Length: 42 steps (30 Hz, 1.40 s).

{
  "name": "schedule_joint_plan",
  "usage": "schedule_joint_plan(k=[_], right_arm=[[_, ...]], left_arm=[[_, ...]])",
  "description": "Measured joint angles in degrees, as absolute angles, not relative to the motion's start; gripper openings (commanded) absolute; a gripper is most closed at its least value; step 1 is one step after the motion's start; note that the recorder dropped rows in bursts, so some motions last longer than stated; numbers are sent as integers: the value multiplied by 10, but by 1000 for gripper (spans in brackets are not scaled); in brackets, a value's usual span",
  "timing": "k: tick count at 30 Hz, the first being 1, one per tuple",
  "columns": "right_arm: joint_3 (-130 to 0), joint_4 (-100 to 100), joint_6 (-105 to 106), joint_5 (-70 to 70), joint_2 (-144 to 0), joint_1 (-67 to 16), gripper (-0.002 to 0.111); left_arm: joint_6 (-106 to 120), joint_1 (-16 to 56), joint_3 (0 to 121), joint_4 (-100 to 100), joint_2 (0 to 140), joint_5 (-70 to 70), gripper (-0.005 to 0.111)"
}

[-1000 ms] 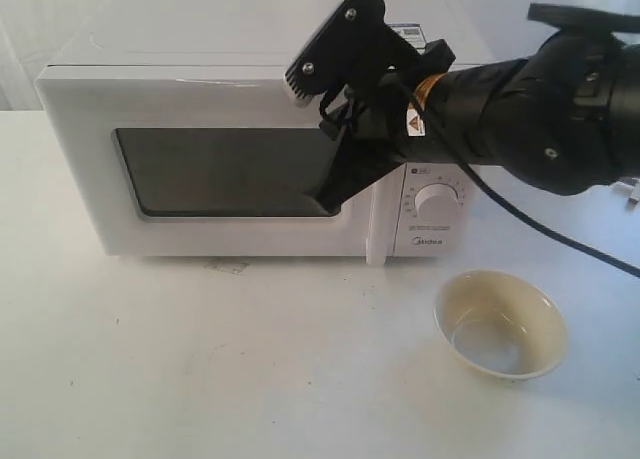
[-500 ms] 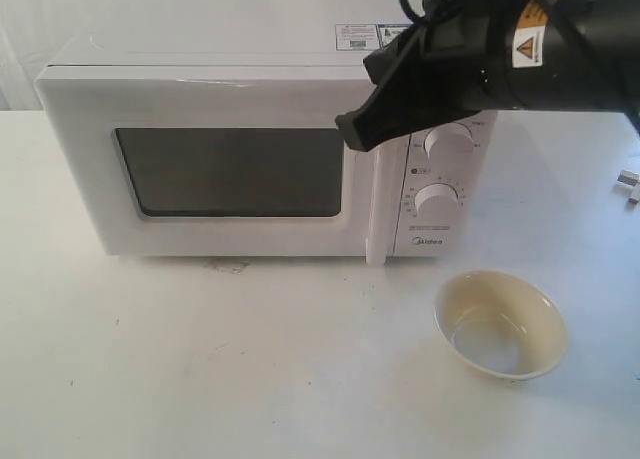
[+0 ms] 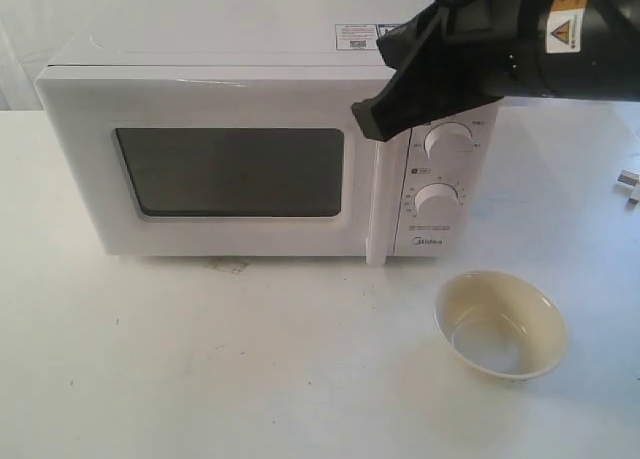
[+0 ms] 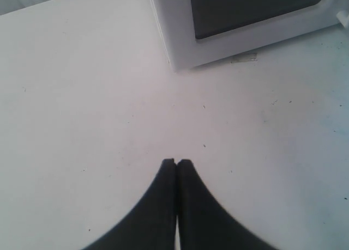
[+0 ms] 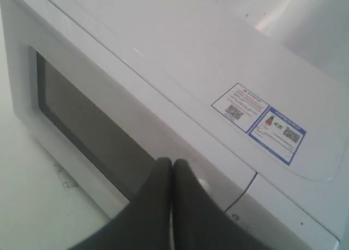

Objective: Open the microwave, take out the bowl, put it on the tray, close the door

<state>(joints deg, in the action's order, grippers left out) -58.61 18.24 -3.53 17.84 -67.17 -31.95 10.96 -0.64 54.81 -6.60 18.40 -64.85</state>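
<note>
The microwave [image 3: 200, 89] door [image 3: 230, 171] was shut and the bowl [image 3: 500, 324] sat out on the worktop [image 3: 250, 359], lower right. With nothing to hold, both end effectors were pressed together: right end effector [image 3: 366, 119] at the door's upper right corner, left end effector [image 4: 176, 164] above the worktop.

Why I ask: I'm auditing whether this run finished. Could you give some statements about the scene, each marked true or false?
1. The white boxy microwave has its door with the dark window shut. True.
2. The small glossy cream bowl sits inside the microwave. False: it stands on the white table, in front of the dial panel.
3. The right gripper clamps the door's vertical bar handle. False: its fingers are shut together, holding nothing.
4. The left gripper is shut above the table. True.
</note>
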Motion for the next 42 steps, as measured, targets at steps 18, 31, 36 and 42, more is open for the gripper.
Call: schedule_joint_plan(k=[18, 31, 36, 42], right_arm=[[-299, 205, -33, 22, -408, -247, 0], [-95, 175, -35, -50, -115, -104, 0], [-49, 168, -72, -53, -56, -45, 0], [-8, 166, -99, -51, -35, -23, 0]], left_arm=[[110, -6, 548, -51, 184, -649, 0], [110, -6, 548, -51, 184, -649, 0], [110, -6, 548, -51, 184, -649, 0], [110, -6, 548, -51, 184, -649, 0]])
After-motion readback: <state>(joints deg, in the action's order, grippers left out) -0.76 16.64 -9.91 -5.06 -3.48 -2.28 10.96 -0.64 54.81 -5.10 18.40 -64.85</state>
